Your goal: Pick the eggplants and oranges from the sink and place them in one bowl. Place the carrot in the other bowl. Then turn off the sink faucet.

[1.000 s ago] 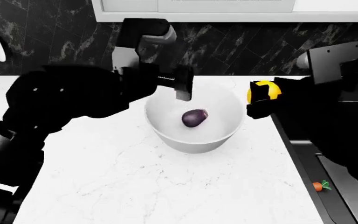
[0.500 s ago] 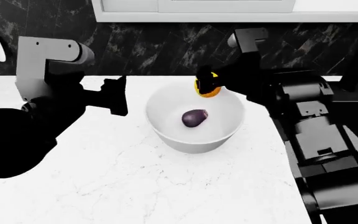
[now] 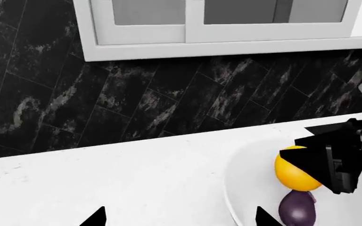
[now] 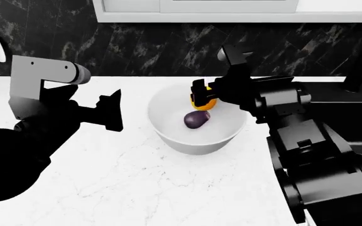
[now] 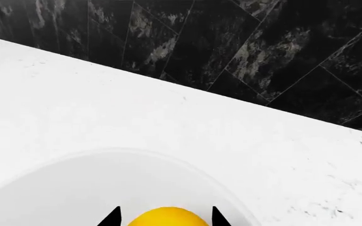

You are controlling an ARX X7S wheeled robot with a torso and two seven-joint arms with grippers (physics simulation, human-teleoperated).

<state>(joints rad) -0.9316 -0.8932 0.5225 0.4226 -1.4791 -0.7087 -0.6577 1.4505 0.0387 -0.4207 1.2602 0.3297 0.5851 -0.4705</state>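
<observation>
The right gripper (image 4: 201,98), clamped on the smooth yellow-orange orange (image 4: 207,101), half hides it above the pale bowl (image 4: 168,129) holding the glossy purple eggplant (image 4: 197,119). The left gripper (image 4: 113,111) hangs spread apart over the white worktop (image 4: 137,179).

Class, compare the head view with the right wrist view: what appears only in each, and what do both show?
Only the head view shows the eggplant lying inside the pale bowl, the left tool apart from the bowl over the counter, both arms, and the sink's dark edge. Only the right wrist view shows, close up, the two fingertips flanking the fruit. Both show the orange held in the right tool over the bowl, the white marble counter and the black tiled wall.
</observation>
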